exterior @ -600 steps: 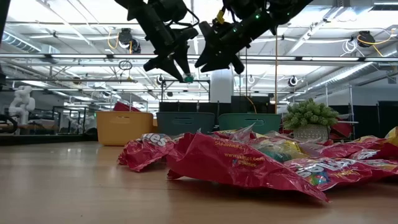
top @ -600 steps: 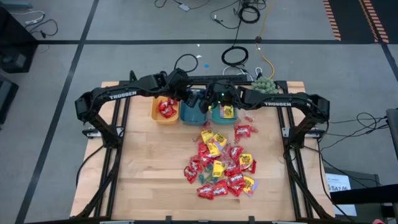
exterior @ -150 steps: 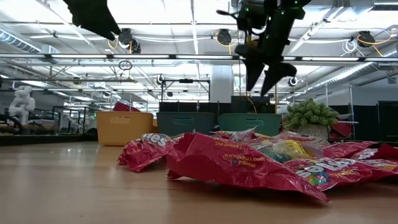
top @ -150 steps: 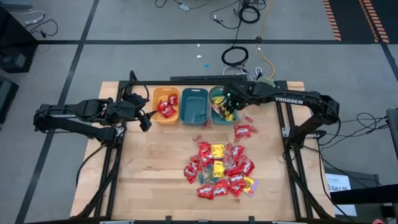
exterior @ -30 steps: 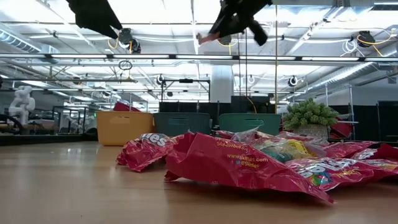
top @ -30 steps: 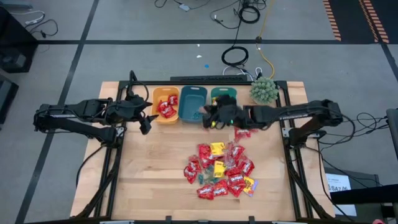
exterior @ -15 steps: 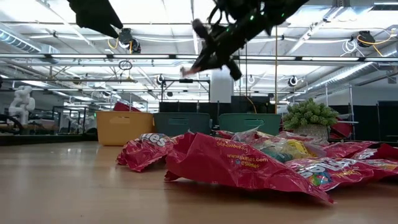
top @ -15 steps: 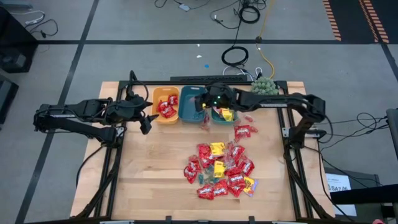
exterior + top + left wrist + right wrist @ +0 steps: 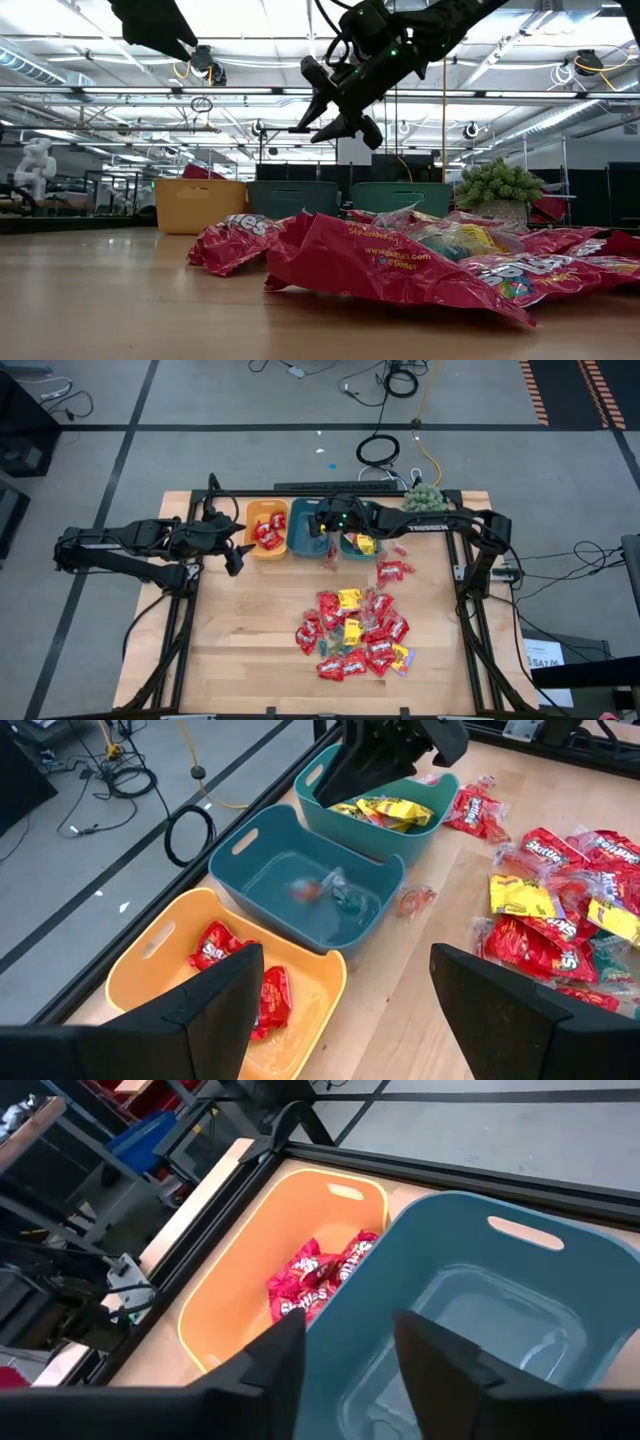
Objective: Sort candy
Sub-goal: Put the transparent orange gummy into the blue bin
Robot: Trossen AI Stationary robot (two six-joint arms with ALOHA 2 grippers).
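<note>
While the heap of candy (image 9: 356,630) lies on the front half of the desk (image 9: 250,630), red packets mixed with yellow ones, and fills the foreground in the low view (image 9: 400,258), both arms are farther back near the bins. The left claw (image 9: 238,548) hangs at the desk's left edge, just beside the orange bin (image 9: 262,541) and apart from it; its two fingers (image 9: 215,1005) stand wide apart with nothing between them. Along the back of the desk sit three bins in a row. The orange bin (image 9: 160,970) holds a few red packets (image 9: 225,965). The middle teal bin (image 9: 250,850) holds some tiny wrapped pieces (image 9: 325,890); one more small piece (image 9: 415,902) lies on the desk just beside its wall. The far teal bin (image 9: 425,820) holds yellow packets (image 9: 395,810). The right claw (image 9: 322,525) is raised over the middle teal bin (image 9: 311,510), well above its rim in the low view (image 9: 310,112). Its fingers (image 9: 440,1355) are parted about halfway and hold nothing; between them the wrist camera looks down into the teal bin (image 9: 480,1280). A green spiky plant (image 9: 424,498) stands at the desk's back right corner
</note>
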